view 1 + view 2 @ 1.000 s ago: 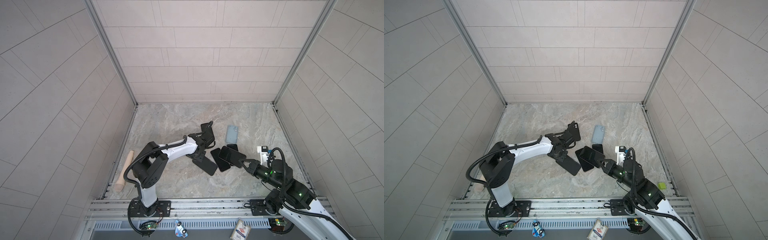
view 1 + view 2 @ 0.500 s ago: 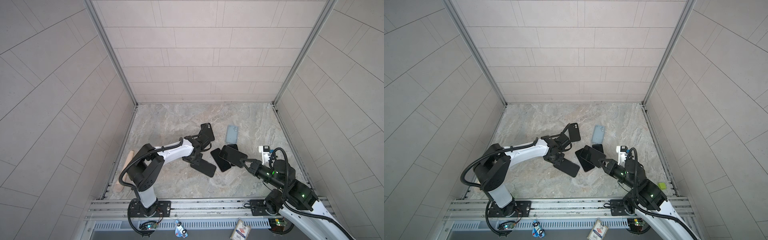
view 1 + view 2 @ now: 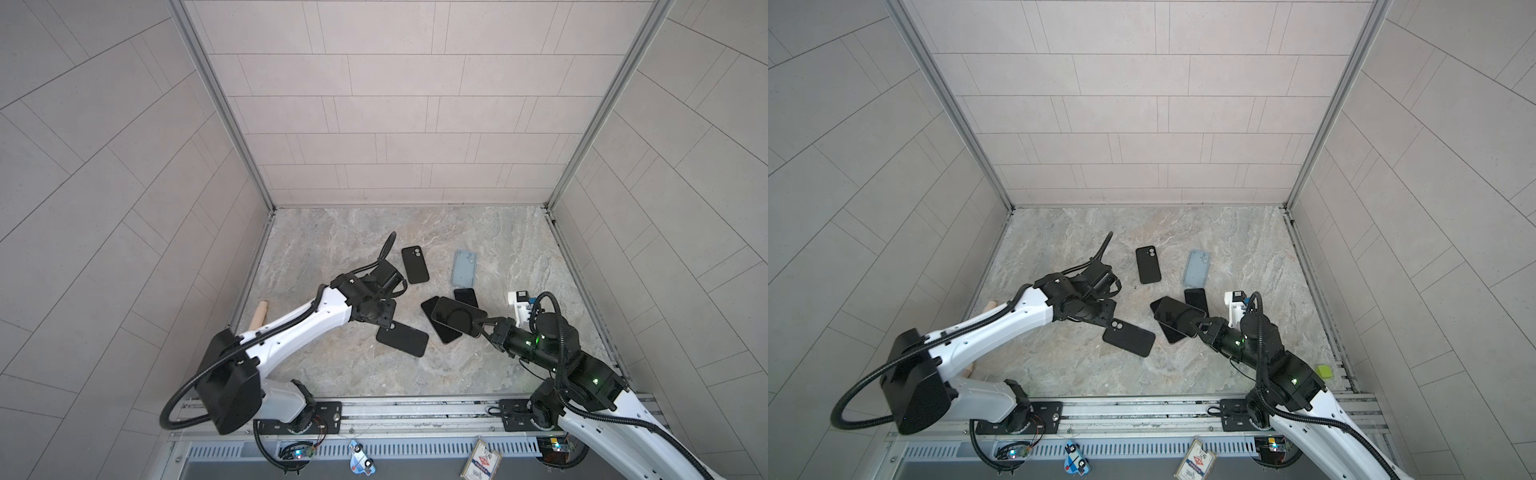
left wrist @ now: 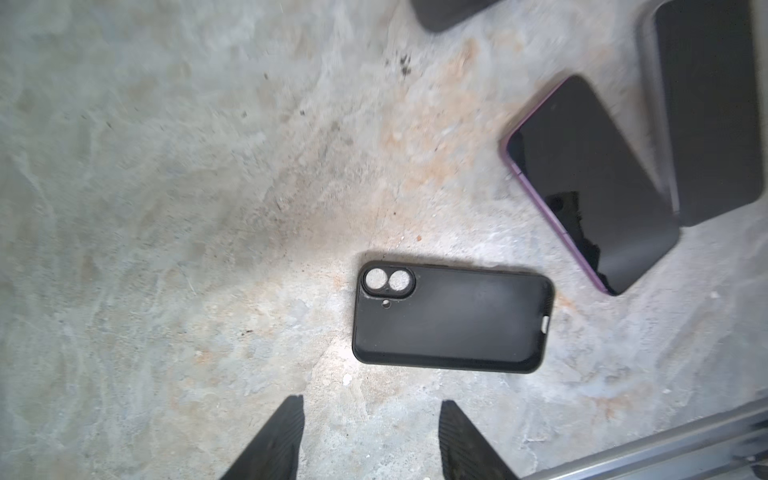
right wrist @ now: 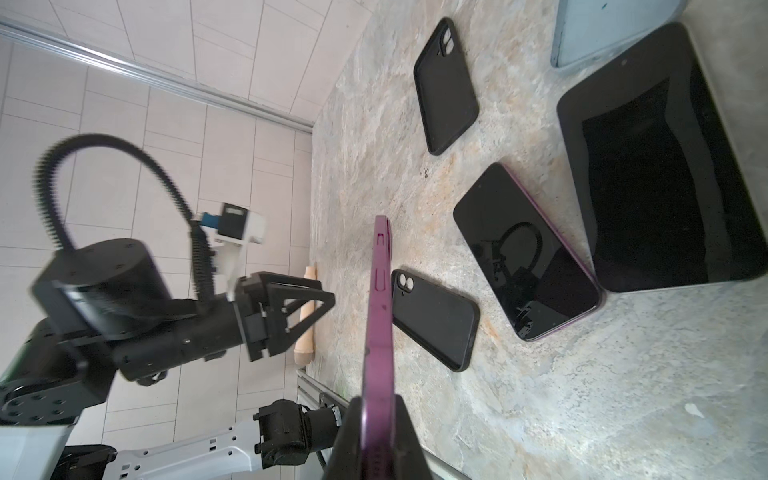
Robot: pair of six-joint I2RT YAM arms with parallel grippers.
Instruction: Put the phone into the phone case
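My right gripper [image 5: 376,432] is shut on a purple phone [image 5: 378,307], which it holds edge-on above the floor; in both top views the phone [image 3: 457,319] [image 3: 1177,316] hangs over the other devices. A black phone case [image 4: 453,318] [image 3: 402,338] [image 5: 434,318] lies flat, open side up. Just short of its long edge, my left gripper [image 4: 370,419] [image 3: 384,318] stands open and empty. A second black case [image 3: 414,264] [image 5: 446,83] lies farther back.
A second purple phone [image 5: 528,253] [image 4: 590,187] and a larger black device [image 5: 660,166] lie under and beside the held phone. A light blue case [image 3: 464,269] lies behind them. A wooden handle [image 3: 259,313] rests at the left edge, and a metal rail [image 3: 415,409] runs along the front.
My left gripper has opened and let go of the near black case, which now lies flat, and has drawn back from it. The right gripper still holds the phone.
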